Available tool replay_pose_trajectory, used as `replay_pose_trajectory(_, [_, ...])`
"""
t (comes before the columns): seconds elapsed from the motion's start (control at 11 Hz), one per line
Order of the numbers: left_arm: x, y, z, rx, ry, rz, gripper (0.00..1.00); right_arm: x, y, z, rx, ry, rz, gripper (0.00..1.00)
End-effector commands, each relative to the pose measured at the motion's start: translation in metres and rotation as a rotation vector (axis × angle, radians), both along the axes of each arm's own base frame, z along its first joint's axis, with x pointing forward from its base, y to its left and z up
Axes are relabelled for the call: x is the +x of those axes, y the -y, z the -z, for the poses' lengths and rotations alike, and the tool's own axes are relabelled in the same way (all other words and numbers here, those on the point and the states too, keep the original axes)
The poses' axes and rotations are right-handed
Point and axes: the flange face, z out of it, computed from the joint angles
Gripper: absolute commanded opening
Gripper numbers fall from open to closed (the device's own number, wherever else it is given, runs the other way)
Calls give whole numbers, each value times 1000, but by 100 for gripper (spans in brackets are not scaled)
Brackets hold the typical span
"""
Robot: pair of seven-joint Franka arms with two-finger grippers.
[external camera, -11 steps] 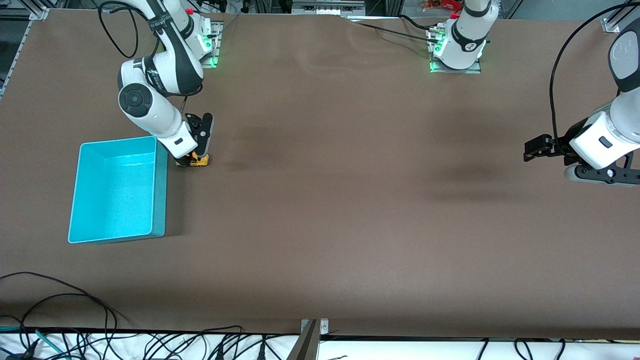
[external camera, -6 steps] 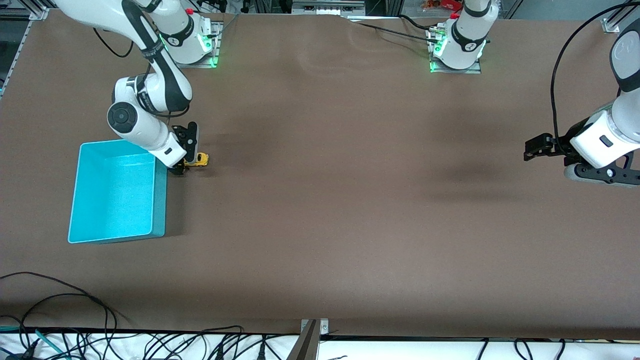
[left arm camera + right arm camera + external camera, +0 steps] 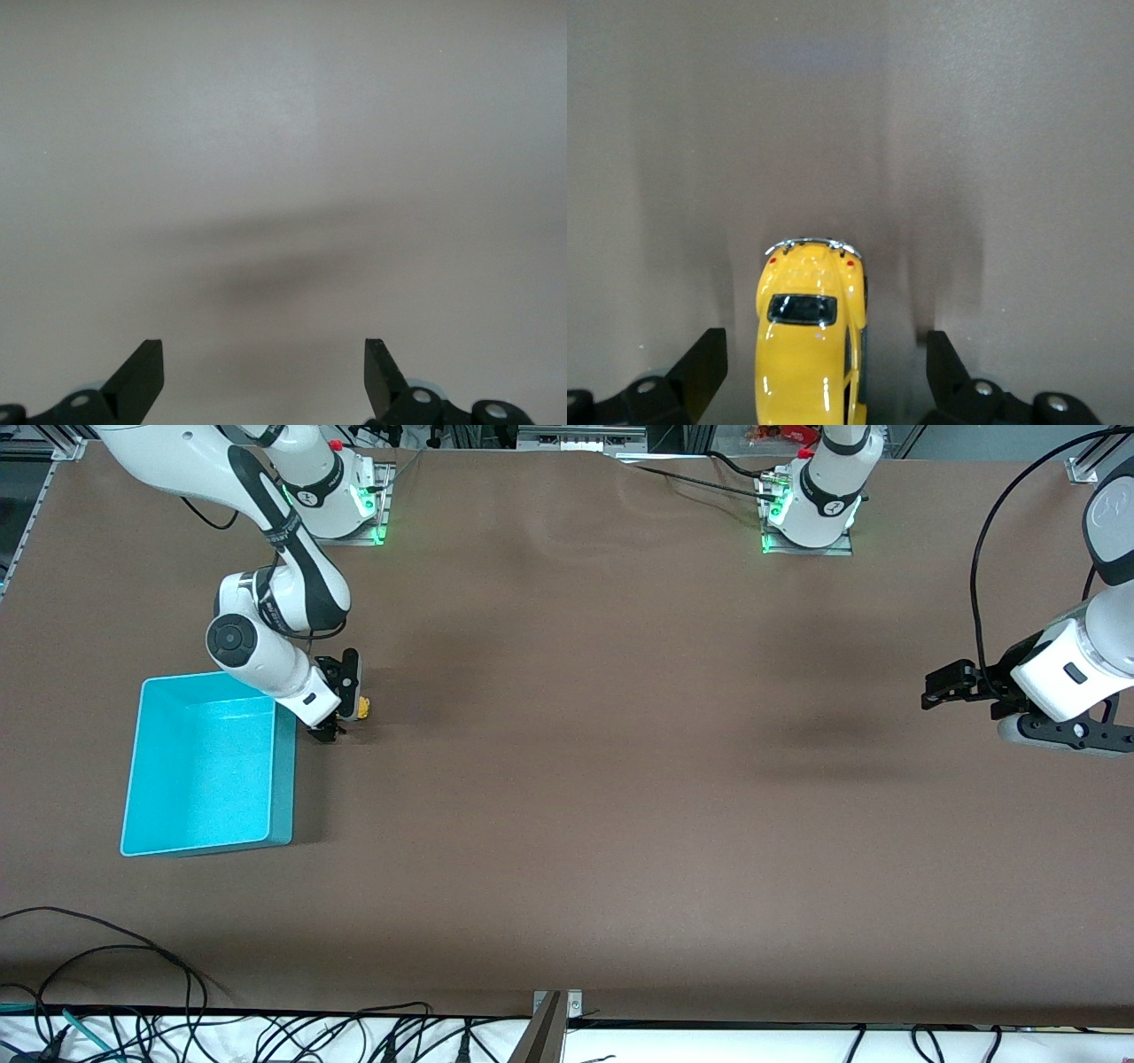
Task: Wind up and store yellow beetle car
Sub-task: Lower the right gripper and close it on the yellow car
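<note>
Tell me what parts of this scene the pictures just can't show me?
- Toy car: the right wrist view's edge cuts off its front end; in the front view the right gripper covers most of it.
- Whether the open fingers touch the car: unclear.
- Blue bin: the right arm hides one corner.
- Left gripper: open; the left wrist view shows bare table.

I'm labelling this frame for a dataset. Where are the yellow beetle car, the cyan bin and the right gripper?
yellow beetle car [image 3: 808, 354]: right wrist view, on its roof.
cyan bin [image 3: 284, 779]: front view, on its outer side wall.
right gripper [image 3: 824, 365]: right wrist view, midway between its open fingertips, astride the car.
</note>
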Motion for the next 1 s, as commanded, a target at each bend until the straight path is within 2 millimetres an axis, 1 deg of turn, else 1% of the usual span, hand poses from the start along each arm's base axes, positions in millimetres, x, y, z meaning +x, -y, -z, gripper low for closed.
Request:
replay_pose_trajectory(0.0, [-2,-2,-9,-17,19,21,100,8,-2,-2,8,24,-28,94])
replay_pose_trajectory(0.09, [-2,-2,-9,-14,18,22,100,8,-2,-2,8,24,-30,73])
replay_pose_trajectory(0.18, [-2,-2,-8,-14,16,22,100,9,-2,-2,8,25,-30,46])
replay_pose_trajectory(0.27, [-2,-2,-9,-14,18,22,100,10,-3,-5,9,32,-30,24])
replay_pose_trajectory(0.36, [-2,-2,-9,-14,18,22,100,11,-3,-9,9,38,-34,11])
replay_pose_trajectory(0.45, [-2,-2,-9,-14,18,22,100,13,-10,-14,14,49,-61,4])
replay_pose_trajectory(0.55, [-2,-2,-9,-13,18,22,100,14,-17,-25,19,65,-77,0])
replay_pose_trajectory(0.64, [-2,-2,-9,-13,19,22,100,15,-19,-30,21,75,-80,0])
replay_pose_trajectory(0.73, [-2,-2,-9,-13,18,22,100,14,-27,-37,26,82,-86,0])
replay_pose_trajectory(0.91, [-2,-2,-9,-13,18,22,100,18,-30,-52,21,76,-92,0])
